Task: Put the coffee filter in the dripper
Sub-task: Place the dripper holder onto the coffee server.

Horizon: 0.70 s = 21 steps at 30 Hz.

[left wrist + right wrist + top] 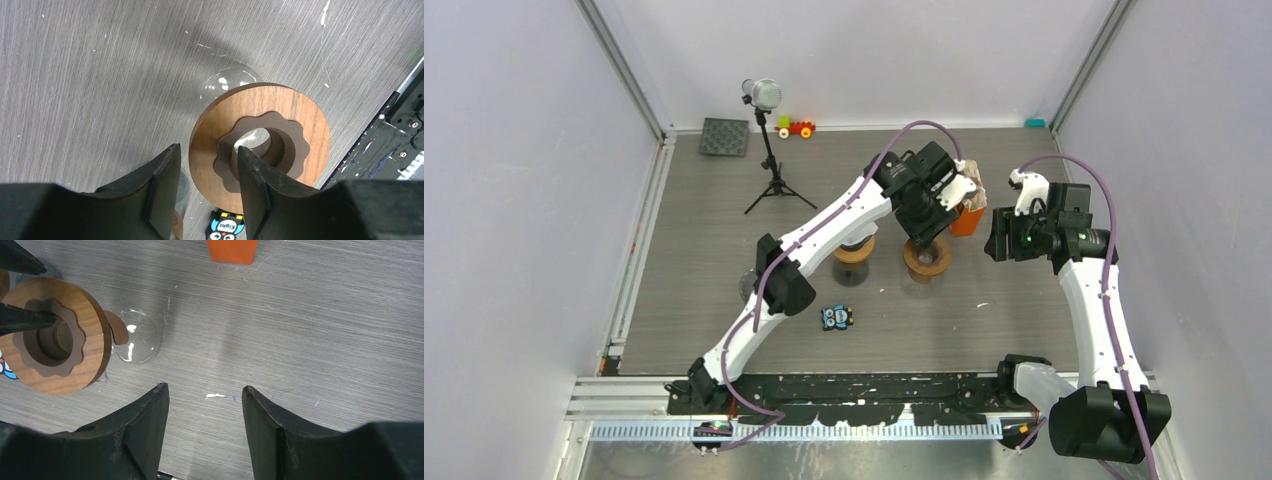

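L claw (207, 152) is right on the dripper (280, 107), fingers about half open, nothing pinched. One finger (162, 185) is outside the wood ring w/ a sliver of gap. The other is over the dark scalloped collar at the ring's centre, so the claw straddles the ring's edge. Can't tell if that inner finger touches the collar. Glass (230, 80) shows beside the ring, under it.

From the top view, the dripper sits mid-table. A 2nd dripper (854, 252) is just left of it, half under the L arm.

R claw (204, 392) is about half open too, empty. It hangs over bare table (325, 340) right of the dripper, not touching it.

The filter (975, 181) is pale paper poking out of the orange box (232, 251). The box is just far-right of the dripper, betw. the two claws, partly hidden by the L wrist. Filter's not in the dripper yet.

Further out, a small owl figure lies on the near side of the drippers. A mic (765, 95) on a tripod stands far left, w/ a grey mat (725, 137) and a toy (796, 128) by the far wall. There's a teal bit (1034, 122) in the far-right corner.
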Each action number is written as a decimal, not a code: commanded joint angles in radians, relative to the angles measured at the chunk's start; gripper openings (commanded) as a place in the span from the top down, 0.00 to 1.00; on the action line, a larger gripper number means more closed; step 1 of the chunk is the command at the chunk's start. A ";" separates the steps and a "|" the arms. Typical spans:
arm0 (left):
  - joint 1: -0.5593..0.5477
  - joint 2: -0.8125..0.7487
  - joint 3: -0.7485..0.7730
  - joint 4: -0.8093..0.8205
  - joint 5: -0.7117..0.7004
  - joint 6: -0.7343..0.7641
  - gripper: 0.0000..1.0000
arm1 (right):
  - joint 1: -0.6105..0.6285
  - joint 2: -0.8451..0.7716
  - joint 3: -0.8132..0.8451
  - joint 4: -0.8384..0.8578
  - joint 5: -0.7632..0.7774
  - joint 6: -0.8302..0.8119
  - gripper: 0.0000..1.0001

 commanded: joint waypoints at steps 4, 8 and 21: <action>-0.014 -0.009 0.067 0.020 -0.024 0.019 0.49 | -0.004 -0.001 0.006 0.011 -0.013 -0.012 0.40; -0.014 -0.030 0.073 0.032 -0.048 0.036 0.42 | -0.004 -0.002 0.007 0.010 -0.025 -0.012 0.40; -0.019 -0.290 -0.056 0.087 -0.074 0.050 0.21 | -0.003 -0.017 0.037 0.010 -0.106 -0.005 0.34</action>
